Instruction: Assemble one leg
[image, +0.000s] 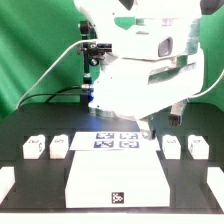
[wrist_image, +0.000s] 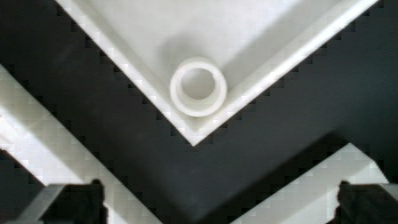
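Note:
Four small white legs with tags stand on the black table in the exterior view, two at its left (image: 35, 147) (image: 58, 147) and two at its right (image: 171, 146) (image: 197, 147). The large flat white panel (image: 115, 175) lies in the front middle. My gripper (image: 148, 128) hangs over the panel's near right corner. In the wrist view the gripper (wrist_image: 219, 205) is open and empty, with its dark fingertips (wrist_image: 71, 203) wide apart. That view shows the panel's corner with its raised rim (wrist_image: 125, 60) and a round socket (wrist_image: 198, 85). No leg shows there.
The marker board (image: 115, 141) lies just behind the panel, under the arm. White pieces show at the exterior view's left edge (image: 6, 182) and right edge (image: 216, 185). A black cable hangs behind at the left. Pale strips (wrist_image: 302, 150) cross the black table beside the corner.

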